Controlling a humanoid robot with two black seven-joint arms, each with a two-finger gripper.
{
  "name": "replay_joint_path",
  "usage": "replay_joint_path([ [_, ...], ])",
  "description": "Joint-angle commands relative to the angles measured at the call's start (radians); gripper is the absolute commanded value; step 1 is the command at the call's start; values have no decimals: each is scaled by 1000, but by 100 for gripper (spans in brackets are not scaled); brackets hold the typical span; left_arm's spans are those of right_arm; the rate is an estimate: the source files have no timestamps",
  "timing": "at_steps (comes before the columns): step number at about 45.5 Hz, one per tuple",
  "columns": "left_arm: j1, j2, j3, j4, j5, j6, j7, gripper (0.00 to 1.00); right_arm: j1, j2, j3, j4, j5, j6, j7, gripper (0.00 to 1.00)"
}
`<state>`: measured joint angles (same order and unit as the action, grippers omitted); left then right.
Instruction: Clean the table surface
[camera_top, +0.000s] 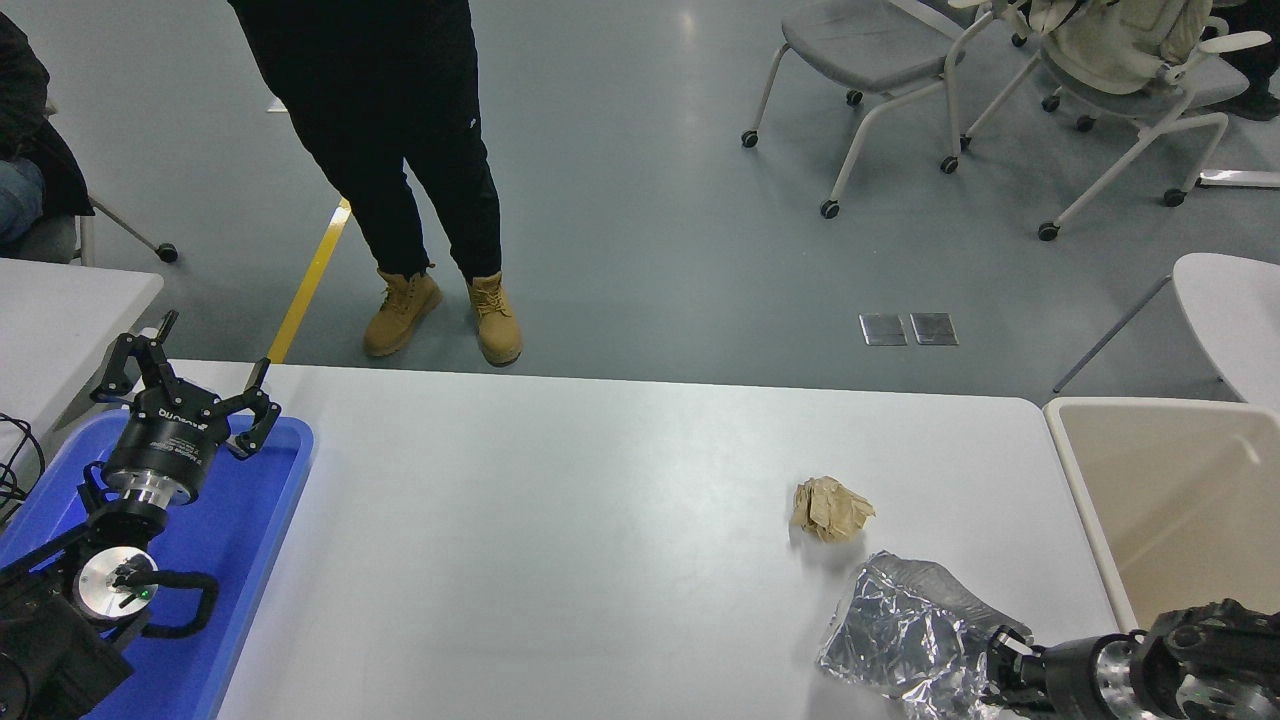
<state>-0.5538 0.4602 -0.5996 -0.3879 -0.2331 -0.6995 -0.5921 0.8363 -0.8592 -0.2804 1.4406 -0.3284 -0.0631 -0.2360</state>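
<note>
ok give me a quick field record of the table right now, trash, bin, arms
table surface: white, two pieces of trash at right
foil bag: crumpled silver, held at its near end by right gripper
paper wad: brown, lying loose beyond the bag
bin: beige, off the table's right end
left gripper: open, parked over blue tray
</note>
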Motion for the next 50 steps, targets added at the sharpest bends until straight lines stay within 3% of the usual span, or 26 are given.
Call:
replay_joint_path([
  [1,0,0,0,0,0,0,0,100,6,-6,0,6,5,2,-2,0],
  [22,0,0,1,0,0,0,0,100,86,-213,-2,104,-6,75,-17,0],
  [35,0,0,0,0,0,0,0,100,161,-425,1,150,-50,230,-29,0],
  [50,0,0,0,0,0,0,0,100,293,-698,26,155,-118,486,-31,0],
])
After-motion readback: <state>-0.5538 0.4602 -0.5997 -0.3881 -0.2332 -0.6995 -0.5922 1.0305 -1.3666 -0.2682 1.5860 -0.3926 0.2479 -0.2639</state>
